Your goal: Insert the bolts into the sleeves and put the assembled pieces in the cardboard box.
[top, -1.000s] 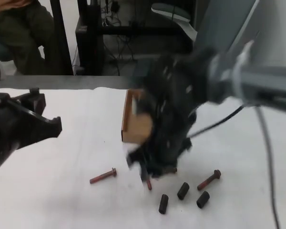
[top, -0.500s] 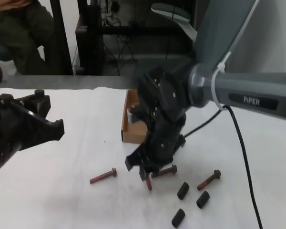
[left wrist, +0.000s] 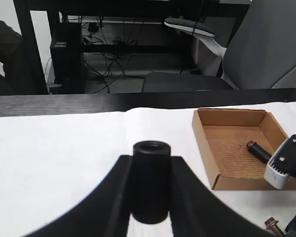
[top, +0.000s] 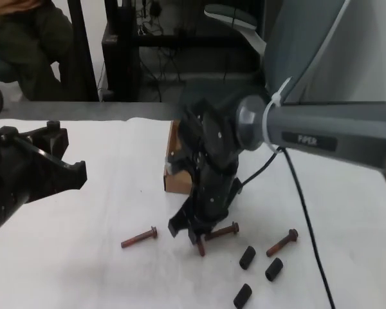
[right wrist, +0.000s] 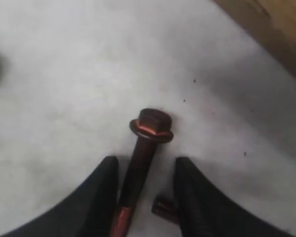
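Right gripper (right wrist: 144,167) has dropped over 1 bolt (right wrist: 141,150), fingers apart astride it | left gripper (left wrist: 152,170) clamped on sleeve (left wrist: 151,197) | closing on the bolt looks next

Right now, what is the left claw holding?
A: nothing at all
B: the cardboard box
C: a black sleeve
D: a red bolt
C: the left gripper has its two fingers closed on a black sleeve, which stands upright between them.
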### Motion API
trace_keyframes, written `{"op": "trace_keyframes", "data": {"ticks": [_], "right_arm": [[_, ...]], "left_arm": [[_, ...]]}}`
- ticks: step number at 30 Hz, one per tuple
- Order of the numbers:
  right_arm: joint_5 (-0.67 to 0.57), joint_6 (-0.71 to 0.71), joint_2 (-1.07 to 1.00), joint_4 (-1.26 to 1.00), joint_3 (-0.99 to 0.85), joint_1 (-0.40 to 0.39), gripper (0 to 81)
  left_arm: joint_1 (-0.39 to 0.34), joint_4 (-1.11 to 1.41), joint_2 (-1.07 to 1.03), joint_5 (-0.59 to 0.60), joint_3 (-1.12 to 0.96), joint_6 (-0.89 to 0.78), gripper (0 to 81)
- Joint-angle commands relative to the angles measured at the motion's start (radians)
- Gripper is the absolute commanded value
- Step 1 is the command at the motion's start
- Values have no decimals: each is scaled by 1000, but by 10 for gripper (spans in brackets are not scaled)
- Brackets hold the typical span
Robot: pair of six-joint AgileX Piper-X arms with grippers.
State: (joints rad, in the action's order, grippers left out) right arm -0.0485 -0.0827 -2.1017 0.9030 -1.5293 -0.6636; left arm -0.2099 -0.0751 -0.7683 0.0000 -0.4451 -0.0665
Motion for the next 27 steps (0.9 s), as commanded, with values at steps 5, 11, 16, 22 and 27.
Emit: {"op": "trace_keyframes", "data": {"ticks": [5,11,16,22,27], "right_arm": [[6,26,-37,-1,-7,6,0],[-10,63,67,-42,-23,-6,0],[-84,67,267,-172,-23,-6,0],[-149,94,528,-387,66,-14,0],[-222,24,714,-725,307,-59,0]], "left_arm": [[2,14,13,0,-5,3,17],[2,11,13,0,-5,3,17],[0,17,2,106,14,7,17],[-13,209,-51,173,128,-17,17],[-124,448,-155,178,173,-17,17]]}}
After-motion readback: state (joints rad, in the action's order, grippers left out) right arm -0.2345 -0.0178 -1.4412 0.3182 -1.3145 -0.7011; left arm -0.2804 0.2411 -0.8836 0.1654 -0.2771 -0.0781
